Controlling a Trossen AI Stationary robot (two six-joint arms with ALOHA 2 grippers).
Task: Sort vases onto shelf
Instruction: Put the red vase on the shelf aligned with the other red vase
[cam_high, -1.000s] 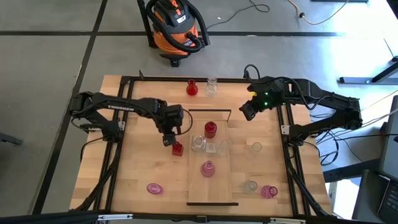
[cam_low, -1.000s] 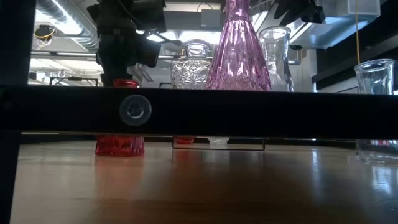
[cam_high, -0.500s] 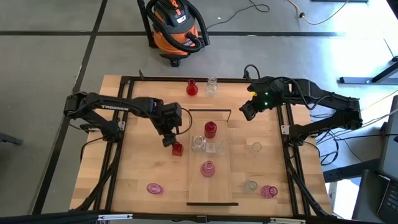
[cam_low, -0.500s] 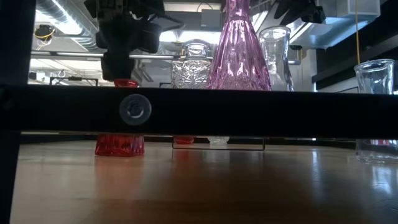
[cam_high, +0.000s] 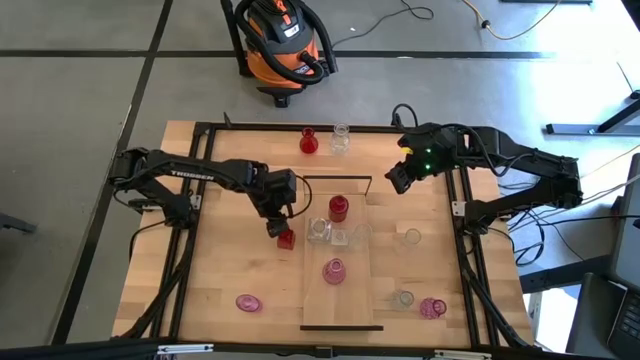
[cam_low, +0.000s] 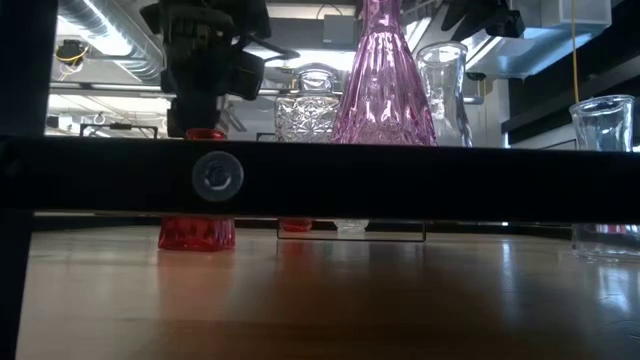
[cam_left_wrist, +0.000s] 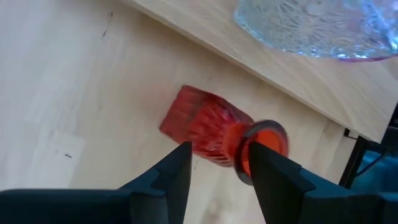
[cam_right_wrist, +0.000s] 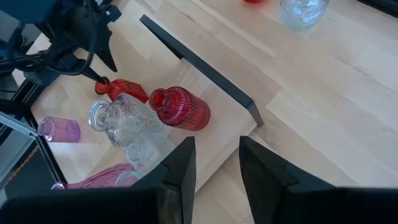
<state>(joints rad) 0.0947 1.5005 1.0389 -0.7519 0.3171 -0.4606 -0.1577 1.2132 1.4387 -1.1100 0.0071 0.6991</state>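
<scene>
A small red ribbed vase (cam_high: 286, 239) stands upright on its base on the table, just left of the shelf (cam_high: 352, 290), a pale plank with black end frames. My left gripper (cam_high: 278, 226) is open and comes down over the vase. In the left wrist view its right finger is over the vase's mouth, the other beside the vase. On the shelf stand one red vase (cam_high: 338, 208), three clear ones (cam_high: 319, 231) and a pink one (cam_high: 334, 271). My right gripper (cam_high: 397, 183) hovers open beside the shelf's far right corner. My left gripper comes from above with one finger at the red vase's mouth and the other outside it. One finger (cam_left_wrist: 266, 167) lies very close to the neck, but I cannot tell whether it touches. The vase's base (cam_low: 197, 235) stays on the table.
A red vase (cam_high: 309, 142) and a clear vase (cam_high: 340, 138) stand at the table's far edge. Two clear vases (cam_high: 411, 237) (cam_high: 403, 298) and a pink one (cam_high: 432, 308) are right of the shelf. Another pink one (cam_high: 247, 302) lies near left. A black frame (cam_high: 200, 130) rims the table.
My left gripper has shifted a little toward the table's near edge, coming over the red vase beside the shelf. The right arm has kept still.
</scene>
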